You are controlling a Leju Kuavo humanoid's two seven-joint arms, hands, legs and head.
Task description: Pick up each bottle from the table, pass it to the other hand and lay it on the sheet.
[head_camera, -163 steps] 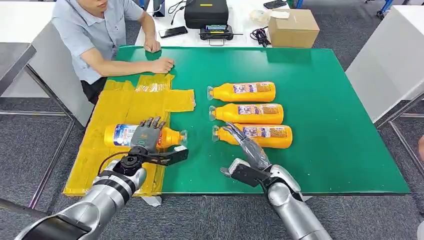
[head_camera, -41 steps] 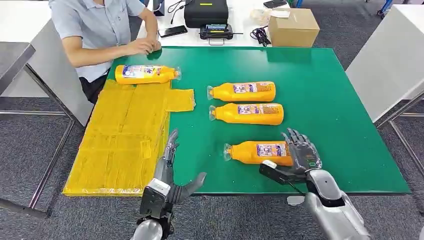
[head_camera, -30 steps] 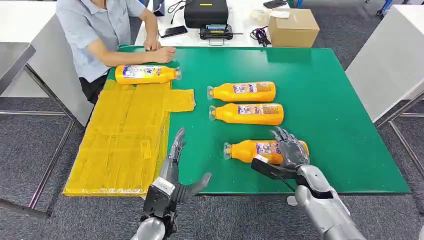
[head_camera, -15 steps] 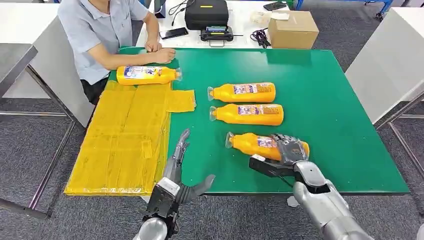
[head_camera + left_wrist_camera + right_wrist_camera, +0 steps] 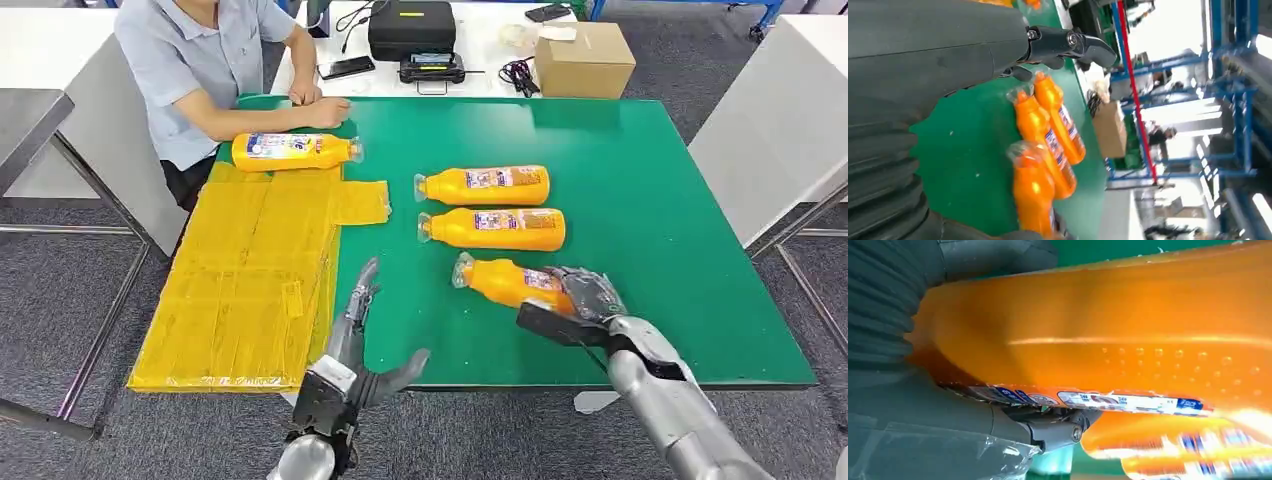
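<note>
Bottle [image 5: 512, 284], the one nearest the robot on the green table [image 5: 650, 240], is grasped at its base by the right hand [image 5: 585, 300], neck tilted toward the yellow sheet [image 5: 250, 270]. Left hand [image 5: 355, 340] hovers released, fingers apart, beside the sheet's near corner. Another bottle [image 5: 292, 151] lies at the sheet's far edge.

Right hand [image 5: 585, 296] grips the nearest bottle [image 5: 508, 283], tilted, beside two lying bottles [image 5: 490, 207]; left hand [image 5: 356, 330] spread beside the sheet [image 5: 250, 270].
</note>
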